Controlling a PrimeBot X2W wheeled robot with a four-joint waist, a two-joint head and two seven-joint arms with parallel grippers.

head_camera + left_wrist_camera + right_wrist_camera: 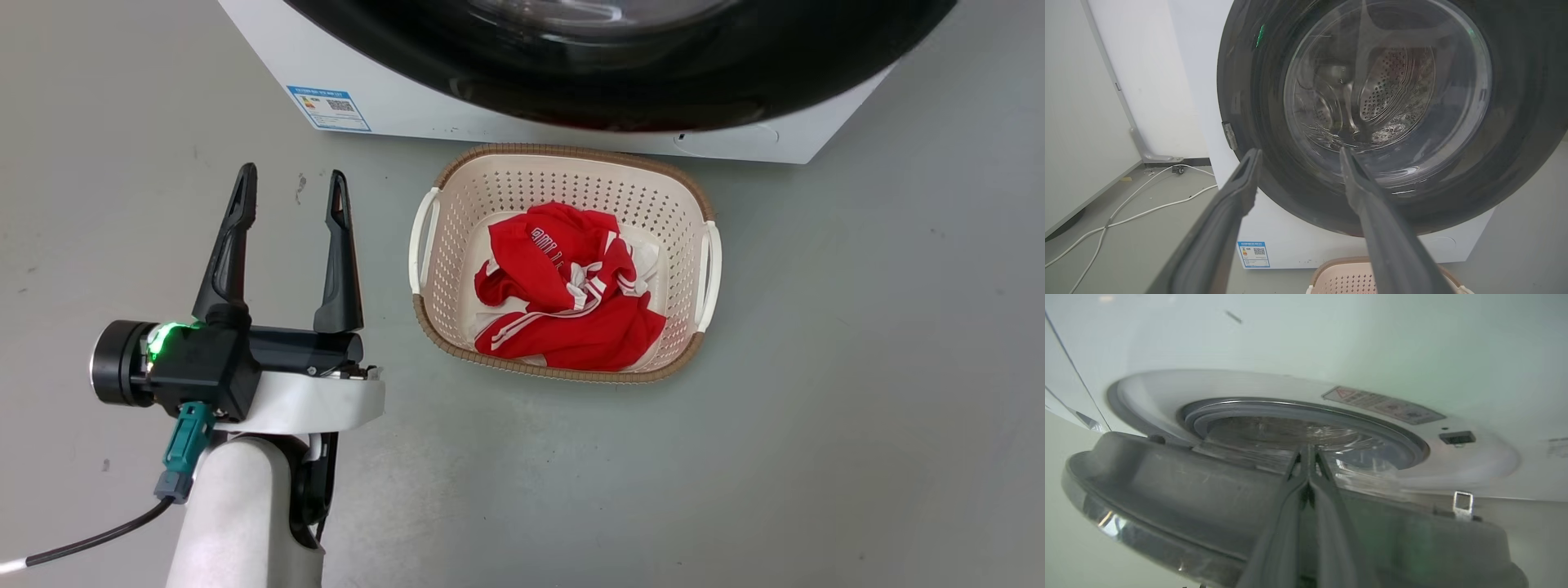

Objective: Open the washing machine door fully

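The washing machine door (1274,102) is a glossy black ring around a bulging glass bowl (1384,94), seen across the top of the head view (620,82). In the right wrist view it stands ajar, its grey inner side (1167,486) turned towards the washing machine (1290,343), and the grey gasket (1306,410) shows. My right gripper (1307,455) is shut, its fingers lying across the door's inner rim by the glass. My left gripper (290,192) is open and holds nothing, low and left of the door; its fingers (1241,188) point at the door's lower left.
A cream perforated basket (433,245) holding a red garment (571,286) sits on the floor just in front of the machine. White cables (1126,208) trail over the floor to the machine's left, near a wall panel (1081,122). A door latch hook (1462,503) sticks out.
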